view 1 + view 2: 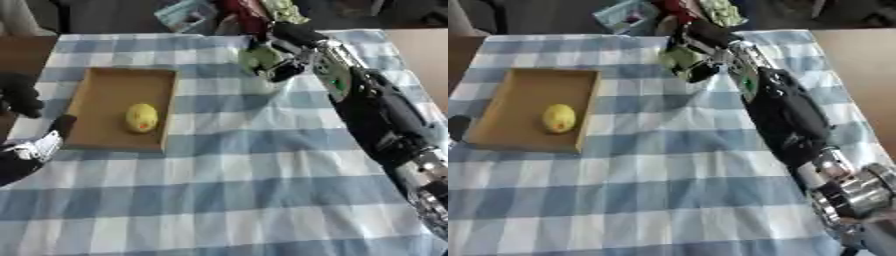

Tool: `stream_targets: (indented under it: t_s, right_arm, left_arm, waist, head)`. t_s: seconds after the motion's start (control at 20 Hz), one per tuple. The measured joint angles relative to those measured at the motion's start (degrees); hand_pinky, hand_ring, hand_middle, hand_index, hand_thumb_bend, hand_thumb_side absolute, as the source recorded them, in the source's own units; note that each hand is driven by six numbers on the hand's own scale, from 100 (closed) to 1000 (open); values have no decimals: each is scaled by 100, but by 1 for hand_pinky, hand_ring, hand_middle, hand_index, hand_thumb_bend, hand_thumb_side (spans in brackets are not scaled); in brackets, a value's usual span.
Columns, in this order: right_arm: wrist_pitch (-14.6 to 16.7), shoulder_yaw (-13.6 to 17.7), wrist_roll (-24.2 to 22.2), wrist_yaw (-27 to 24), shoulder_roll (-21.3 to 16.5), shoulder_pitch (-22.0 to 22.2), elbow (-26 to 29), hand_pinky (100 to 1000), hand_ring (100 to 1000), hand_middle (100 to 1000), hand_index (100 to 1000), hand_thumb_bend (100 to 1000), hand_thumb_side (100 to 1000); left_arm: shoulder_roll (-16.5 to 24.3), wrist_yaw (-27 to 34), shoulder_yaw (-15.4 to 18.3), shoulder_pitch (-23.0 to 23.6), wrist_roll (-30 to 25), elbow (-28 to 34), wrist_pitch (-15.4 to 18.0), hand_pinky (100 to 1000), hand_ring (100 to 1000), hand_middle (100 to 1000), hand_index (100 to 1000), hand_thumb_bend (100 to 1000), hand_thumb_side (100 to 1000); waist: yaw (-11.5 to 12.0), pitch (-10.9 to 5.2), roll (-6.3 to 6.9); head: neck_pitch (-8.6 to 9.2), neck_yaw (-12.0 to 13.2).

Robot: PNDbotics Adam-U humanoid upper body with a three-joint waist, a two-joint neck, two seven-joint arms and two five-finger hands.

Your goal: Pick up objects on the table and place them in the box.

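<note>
At the far side of the checked tablecloth (236,190), a pale green object (259,59) is seen enclosed by the curled fingers of the right hand (282,62), raised just above the cloth near the table's far edge. Its exact kind cannot be made out; only a rounded, light green shape is shown. It is judged light and probably somewhat yielding, so hold is best taken across its widest part, as appears done here. The box (83,105), a shallow brown tray, lies well apart toward the left, with a yellow rounded item (142,118) already resting inside on its floor. That item is judged smooth and apt to roll.

In the left eye view alone, the left hand (26,150) is shown beside the box's near left corner; whether its fingers are open cannot be told. In the right eye view only a dark sliver remains at that edge.
</note>
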State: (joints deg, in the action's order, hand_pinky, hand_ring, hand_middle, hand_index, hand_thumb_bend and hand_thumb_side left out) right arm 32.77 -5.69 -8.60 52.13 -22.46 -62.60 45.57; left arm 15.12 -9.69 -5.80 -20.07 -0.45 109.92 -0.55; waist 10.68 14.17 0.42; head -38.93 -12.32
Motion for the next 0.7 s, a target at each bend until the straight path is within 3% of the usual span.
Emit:
stream_targets:
  t_s: [0.7]
  right_arm:
    - [-49,-35,-213,-126,1025,-326,-54,737,619,507,586,100,100]
  left_arm:
    - [-5,54,-106,-16,-106,3,11,519,541,520,679,531,100]
  waist:
    - [489,-55,-15]
  head:
    - [-26,-208]
